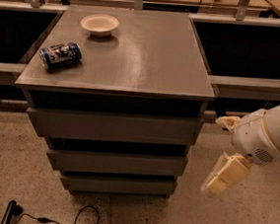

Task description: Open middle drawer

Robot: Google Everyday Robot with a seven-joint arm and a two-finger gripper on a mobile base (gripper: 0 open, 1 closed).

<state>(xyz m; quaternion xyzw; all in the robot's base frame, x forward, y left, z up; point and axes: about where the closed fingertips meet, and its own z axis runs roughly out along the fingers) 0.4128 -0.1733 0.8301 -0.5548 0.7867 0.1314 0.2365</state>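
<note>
Middle drawer (118, 162) shut, between top and bottom fronts. Gripper (224, 174) hangs low right of cabinet (150, 55), level with that front, apart; judged staged for side approach to handleless edge. Grip state: cannot tell. Nothing held.

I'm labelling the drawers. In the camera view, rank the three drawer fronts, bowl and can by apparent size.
1. top drawer front
2. middle drawer
3. bottom drawer front
4. bowl and can: they look alike, and the bowl sits farther back, so unranked.
The hand hangs right of the middle drawer, not touching.
</note>
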